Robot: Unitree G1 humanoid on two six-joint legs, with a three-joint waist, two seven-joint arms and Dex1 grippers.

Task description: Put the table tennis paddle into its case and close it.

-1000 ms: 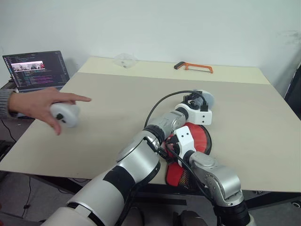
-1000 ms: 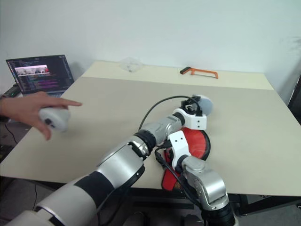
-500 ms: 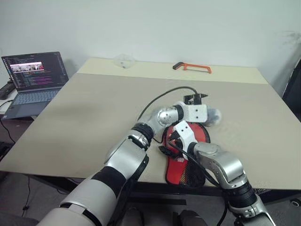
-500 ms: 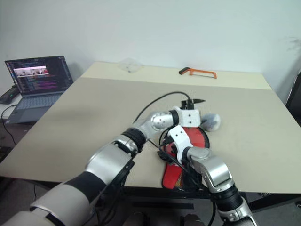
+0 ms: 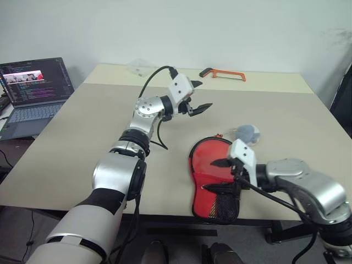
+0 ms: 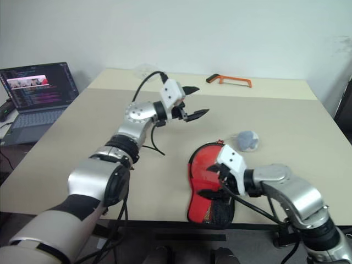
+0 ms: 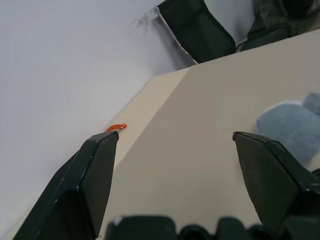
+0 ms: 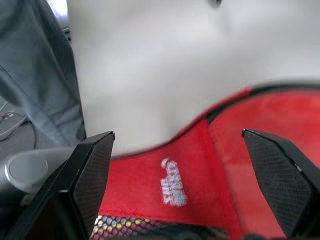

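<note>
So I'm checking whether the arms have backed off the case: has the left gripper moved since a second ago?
Yes. The left gripper has lifted off the case and swung away toward the hacksaw, jaws open.

Matt, smooth beige counter [image 5: 99, 126], laminate by the look of it. Soft case [image 5: 212, 176] in red cloth with a printed white logo, black mesh at the narrow end, black trim around the edge. Small blue-grey soft toy, fuzzy, perhaps felt. Hacksaw [image 5: 223, 73] with glossy orange frame. Both claws' fingers [image 7: 95, 180] in matt black plastic, finely textured.
</note>
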